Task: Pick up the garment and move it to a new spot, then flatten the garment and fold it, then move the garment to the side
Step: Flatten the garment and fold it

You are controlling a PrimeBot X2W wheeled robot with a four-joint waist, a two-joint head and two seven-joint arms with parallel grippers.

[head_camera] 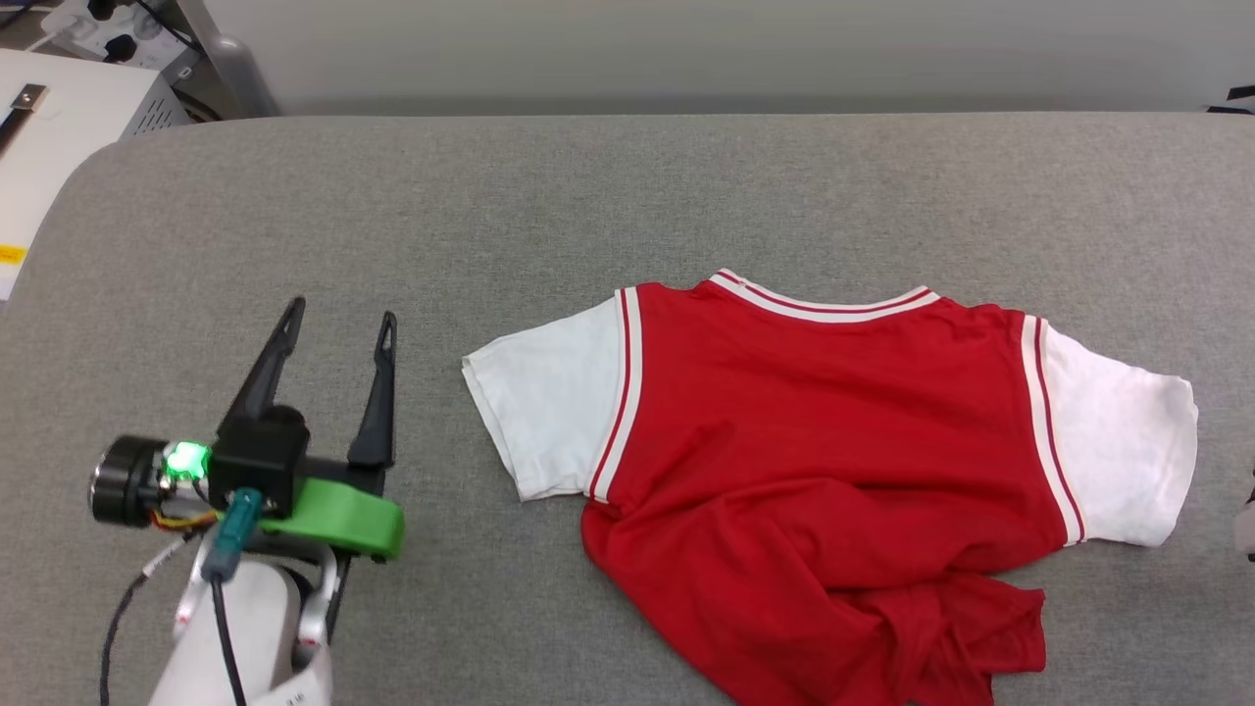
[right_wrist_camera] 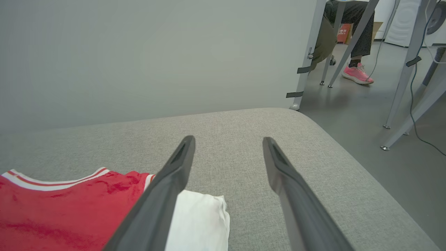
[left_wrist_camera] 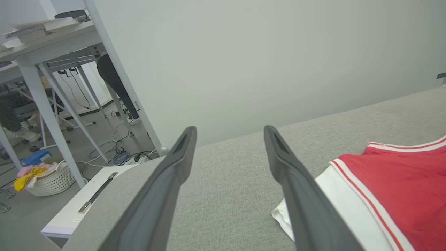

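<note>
The left gripper stood wide and empty above the grey surface, just beside one white sleeve of the garment. The right gripper was spread wide too, holding nothing, by the other sleeve. The garment lay right of centre, its lower hem bunched.

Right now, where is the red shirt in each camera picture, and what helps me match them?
Head view: the shirt lies right of centre on the grey surface, hem bunched near the bottom.
Left wrist view: lower right corner, white sleeve towards the middle.
Right wrist view: lower left corner, opposite sleeve towards the middle.
Shared landmark: the striped collar, on the shirt's far edge in all three.
</note>
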